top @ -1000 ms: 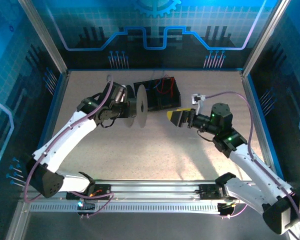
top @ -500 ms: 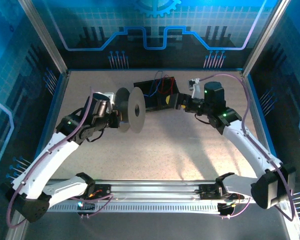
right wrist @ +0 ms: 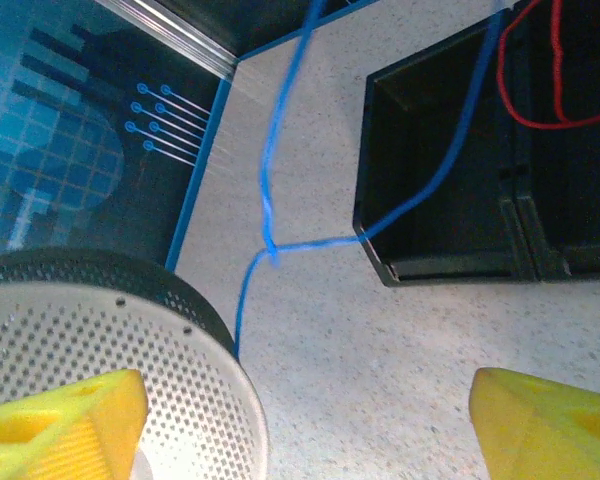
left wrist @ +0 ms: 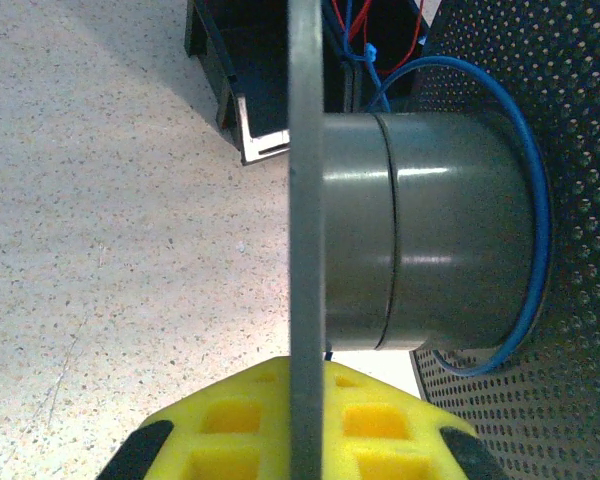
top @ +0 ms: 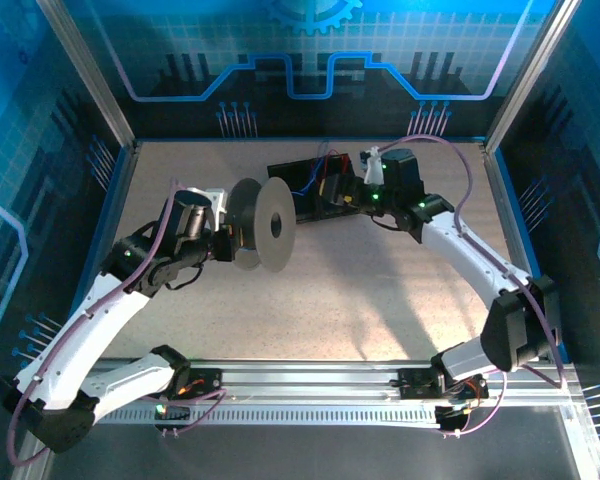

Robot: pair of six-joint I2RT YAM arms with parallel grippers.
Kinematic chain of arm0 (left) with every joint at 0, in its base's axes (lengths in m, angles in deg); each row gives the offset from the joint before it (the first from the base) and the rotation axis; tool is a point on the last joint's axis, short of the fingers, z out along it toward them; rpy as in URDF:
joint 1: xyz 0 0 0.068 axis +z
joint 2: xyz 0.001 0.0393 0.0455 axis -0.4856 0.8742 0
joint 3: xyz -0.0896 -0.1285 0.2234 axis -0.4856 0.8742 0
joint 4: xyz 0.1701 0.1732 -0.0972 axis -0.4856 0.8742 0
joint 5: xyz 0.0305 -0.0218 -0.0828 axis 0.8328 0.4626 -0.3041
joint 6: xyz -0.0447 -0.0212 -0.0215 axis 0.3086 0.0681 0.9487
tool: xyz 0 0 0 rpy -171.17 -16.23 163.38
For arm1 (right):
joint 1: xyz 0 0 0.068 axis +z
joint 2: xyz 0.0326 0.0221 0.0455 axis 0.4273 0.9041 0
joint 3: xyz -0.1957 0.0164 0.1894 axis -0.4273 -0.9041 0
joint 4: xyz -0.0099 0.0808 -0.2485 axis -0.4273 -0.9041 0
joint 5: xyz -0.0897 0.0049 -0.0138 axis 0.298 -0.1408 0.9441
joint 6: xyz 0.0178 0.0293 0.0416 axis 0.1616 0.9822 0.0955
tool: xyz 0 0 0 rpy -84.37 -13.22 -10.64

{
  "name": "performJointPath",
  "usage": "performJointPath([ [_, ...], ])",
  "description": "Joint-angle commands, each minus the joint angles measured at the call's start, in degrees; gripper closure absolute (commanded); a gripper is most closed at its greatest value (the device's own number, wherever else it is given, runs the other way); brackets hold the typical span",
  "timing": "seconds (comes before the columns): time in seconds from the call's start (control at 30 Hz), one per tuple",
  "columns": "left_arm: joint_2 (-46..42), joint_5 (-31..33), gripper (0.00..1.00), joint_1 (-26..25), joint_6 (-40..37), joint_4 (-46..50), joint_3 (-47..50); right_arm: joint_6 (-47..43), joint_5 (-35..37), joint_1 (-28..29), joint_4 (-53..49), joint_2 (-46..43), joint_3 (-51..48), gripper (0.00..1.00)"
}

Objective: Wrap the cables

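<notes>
The left gripper pinches the spool. The blue cable runs from the box to the spool. The red cable lies in the box. The right gripper is spread wide and holds nothing. It should guide the blue cable snug, not yank it.
</notes>
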Motion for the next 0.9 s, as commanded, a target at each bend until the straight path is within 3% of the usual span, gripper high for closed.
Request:
performJointPath([
  [0.0, -1.0, -2.0, 1.0, 0.0, -0.8, -2.9, -0.6, 3.1, 0.5, 0.6, 4.8, 2.9, 3.2, 0.13],
  [0.43, -1.2, -4.5, 1.0, -0.6, -0.8, -2.7, -0.3, 11.3, -4.7, -4.0, 9.6, 16.1, 12.6, 0.18],
  [0.6, -1.0, -4.7, 1.0, -0.9, -0.7, -2.9, 0.1, 14.6, -6.9, -4.1, 10.2, 19.3, 14.7, 0.34],
  [0.7, -1.0, -4.5, 1.0, -1.2, -0.7, -2.6, 0.3, 15.8, -7.9, -4.3, 10.2, 20.7, 15.3, 0.52],
  [0.8, -1.0, -4.3, 1.0, -1.3, -0.7, -2.6, 0.7, 16.1, -8.2, -4.4, 11.0, 20.6, 14.5, 0.56],
  [0.87, -0.8, -4.2, 1.0, -1.4, -0.7, -2.6, 0.8, 15.8, -8.0, -4.4, 11.4, 19.9, 13.9, 0.65],
])
